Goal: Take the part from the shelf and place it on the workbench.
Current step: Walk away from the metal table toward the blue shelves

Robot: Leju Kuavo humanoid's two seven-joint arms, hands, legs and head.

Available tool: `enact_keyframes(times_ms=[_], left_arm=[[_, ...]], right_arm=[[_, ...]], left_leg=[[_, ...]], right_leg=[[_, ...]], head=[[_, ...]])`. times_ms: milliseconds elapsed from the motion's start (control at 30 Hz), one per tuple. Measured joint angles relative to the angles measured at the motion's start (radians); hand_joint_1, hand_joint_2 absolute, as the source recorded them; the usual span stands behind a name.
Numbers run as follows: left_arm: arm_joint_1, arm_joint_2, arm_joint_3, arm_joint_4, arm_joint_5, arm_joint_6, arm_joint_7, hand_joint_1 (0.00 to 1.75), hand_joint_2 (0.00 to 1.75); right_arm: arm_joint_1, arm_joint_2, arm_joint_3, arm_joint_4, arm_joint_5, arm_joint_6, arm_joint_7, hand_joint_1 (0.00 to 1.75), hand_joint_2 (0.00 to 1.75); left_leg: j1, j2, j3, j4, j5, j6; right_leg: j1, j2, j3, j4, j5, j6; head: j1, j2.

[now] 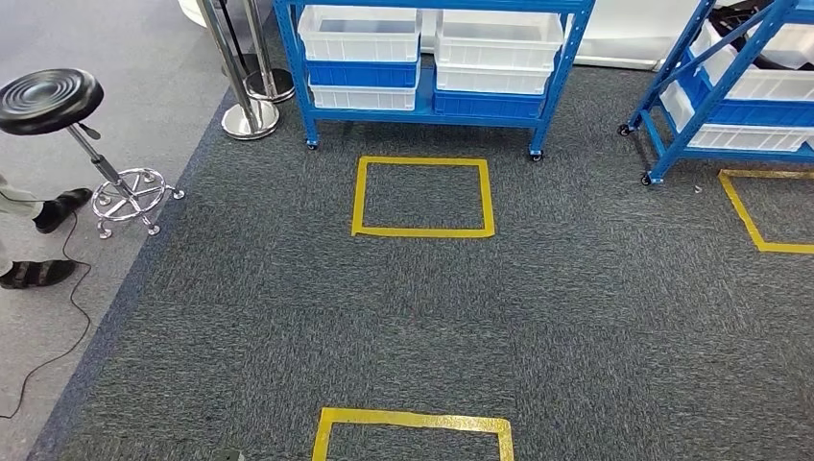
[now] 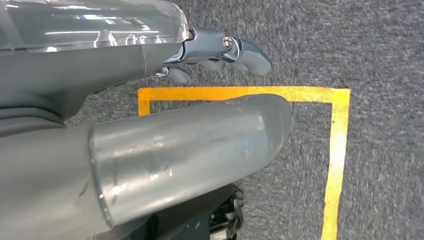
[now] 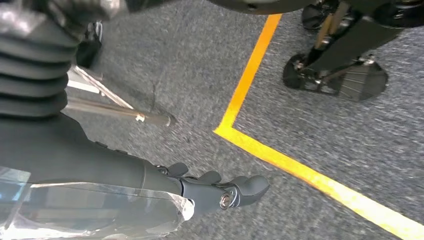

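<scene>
From the head view, a blue shelf stands at the far edge of the dark grey carpet, loaded with white bins stacked over blue bins; the part itself cannot be made out among them. A second blue shelf stands at the carpet's far right corner, also carrying white and blue bins. A yellow tape square is marked on the carpet just in front of the first shelf, another lies at the near edge, and a third sits before the second shelf. A black stool on a chrome base stands off the carpet's left edge, beside a person's feet and chrome posts. The left hand hangs above yellow tape on the carpet, its fingers loosely extended and holding nothing. The right hand likewise hangs over the carpet near a tape corner, fingers gently curved, apart and empty.
</scene>
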Motion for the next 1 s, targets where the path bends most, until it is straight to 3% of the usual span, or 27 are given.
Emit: enact_keyframes(times_ms=[133, 200, 267, 333, 367, 400, 467, 500, 567, 667, 700, 767, 833, 867, 933, 1000], left_arm=[[0.005, 0.001, 0.008, 0.000, 0.008, -0.003, -0.013, 0.00, 0.00], [0.007, 0.003, 0.012, 0.000, 0.011, -0.007, -0.021, 0.00, 0.00], [0.009, 0.003, 0.015, 0.000, 0.011, -0.010, -0.028, 0.00, 0.00], [0.012, 0.004, 0.018, 0.000, 0.012, -0.012, -0.037, 0.00, 0.00], [0.016, 0.005, 0.020, 0.000, 0.012, -0.012, -0.045, 0.00, 0.00], [0.020, 0.005, 0.023, 0.000, 0.012, -0.013, -0.053, 0.00, 0.00], [0.025, 0.007, 0.028, 0.000, 0.006, -0.012, -0.067, 0.00, 0.00], [0.025, 0.008, 0.029, 0.000, 0.001, -0.010, -0.071, 0.00, 0.00], [0.027, 0.009, 0.029, 0.000, -0.007, -0.009, -0.076, 0.00, 0.00], [0.036, 0.009, 0.030, 0.000, -0.011, -0.008, -0.077, 0.00, 0.00], [0.038, 0.009, 0.030, 0.000, -0.011, -0.008, -0.077, 0.00, 0.00], [0.040, 0.009, 0.032, 0.000, -0.011, -0.008, -0.077, 0.00, 0.00], [0.042, 0.009, 0.034, 0.000, -0.009, -0.008, -0.078, 0.00, 0.00], [0.045, 0.009, 0.036, 0.000, -0.008, -0.008, -0.079, 0.00, 0.00], [0.052, 0.009, 0.040, 0.000, -0.007, -0.008, -0.082, 0.00, 0.00], [0.057, 0.008, 0.043, 0.000, -0.009, -0.008, -0.083, 0.00, 0.00]], right_arm=[[0.000, 0.007, -0.023, 0.000, -0.023, -0.029, -0.031, 0.00, 0.00], [0.000, 0.012, -0.035, 0.000, -0.035, -0.049, -0.033, 0.00, 0.87], [0.000, 0.014, -0.048, 0.000, -0.051, -0.058, -0.039, 0.00, 0.87], [0.000, 0.016, -0.061, 0.000, -0.058, -0.076, -0.056, 0.00, 0.00], [0.001, 0.017, -0.067, 0.000, -0.054, -0.103, -0.066, 0.00, 0.00], [0.001, 0.019, -0.072, 0.000, -0.048, -0.142, -0.076, 0.00, 0.00], [0.001, 0.026, -0.083, 0.000, -0.038, -0.209, -0.086, 0.00, 0.00], [0.000, 0.029, -0.090, 0.000, -0.040, -0.219, -0.087, 0.00, 0.00], [0.000, 0.034, -0.105, 0.000, -0.050, -0.203, -0.089, 0.00, 0.00], [-0.002, 0.040, -0.127, 0.000, -0.065, -0.161, -0.094, 0.00, 0.00], [-0.003, 0.042, -0.135, 0.000, -0.073, -0.142, -0.098, 0.00, 0.00], [-0.003, 0.044, -0.150, 0.000, -0.090, -0.107, -0.116, 0.00, 0.00], [0.001, 0.045, -0.164, 0.000, -0.099, -0.087, -0.147, 0.00, 0.00], [0.003, 0.045, -0.171, 0.000, -0.102, -0.078, -0.162, 0.00, 0.00], [0.007, 0.044, -0.185, 0.001, -0.106, -0.061, -0.180, 0.00, 0.00], [0.012, 0.043, -0.196, 0.002, -0.108, -0.048, -0.177, 0.00, 0.00]], left_leg=[[0.001, 0.000, -0.004, 0.008, -0.010, -0.021], [0.004, 0.003, -0.027, 0.064, -0.049, -0.031], [0.007, 0.005, -0.081, 0.186, -0.115, -0.039], [0.009, 0.005, -0.122, 0.278, -0.147, -0.044], [0.009, 0.005, -0.119, 0.275, -0.135, -0.044], [0.009, 0.006, -0.098, 0.234, -0.106, -0.042], [0.007, 0.010, -0.030, 0.100, -0.044, -0.031], [0.003, 0.013, -0.002, 0.043, -0.033, -0.024], [-0.003, 0.017, 0.023, -0.010, -0.043, -0.009], [0.000, 0.011, 0.050, -0.028, -0.047, 0.013], [0.001, 0.010, 0.062, -0.030, -0.049, 0.020], [0.000, 0.011, 0.081, -0.030, -0.057, 0.027], [0.000, 0.008, 0.100, -0.030, -0.074, 0.026], [0.001, 0.006, 0.114, -0.030, -0.086, 0.024], [0.005, 0.003, 0.150, -0.031, -0.115, 0.018], [0.008, 0.002, 0.184, -0.031, -0.149, 0.007]], right_leg=[[0.004, -0.001, 0.006, -0.016, 0.003, -0.025], [0.001, -0.004, 0.007, -0.022, 0.007, -0.037], [0.002, -0.008, 0.006, -0.022, 0.007, -0.044], [0.003, -0.011, 0.005, -0.021, 0.006, -0.046], [0.004, -0.011, 0.005, -0.021, 0.006, -0.046], [0.004, -0.011, 0.006, -0.021, 0.005, -0.045], [0.005, -0.011, 0.010, -0.021, -0.001, -0.040], [0.005, -0.012, 0.012, -0.022, -0.006, -0.035], [0.006, -0.015, 0.019, -0.020, -0.007, -0.018], [0.004, -0.014, 0.018, 0.014, -0.002, 0.001], [0.003, -0.012, 0.002, 0.045, -0.016, 0.005], [0.001, -0.006, -0.062, 0.150, -0.059, 0.010], [0.000, -0.005, -0.141, 0.247, -0.097, 0.016], [-0.001, -0.005, -0.165, 0.260, -0.101, 0.018], [-0.001, -0.005, -0.169, 0.190, -0.058, 0.017], [0.001, -0.005, -0.153, 0.088, 0.045, 0.009]], head=[[0.000, 0.000], [0.000, 0.000], [0.000, 0.000], [0.000, 0.000], [0.000, 0.000], [0.000, 0.000], [0.000, 0.000], [0.000, 0.000], [0.000, 0.000], [0.000, 0.000], [0.000, 0.000], [0.000, 0.000], [0.000, 0.000], [0.000, 0.000], [0.001, 0.000], [0.001, 0.000]])
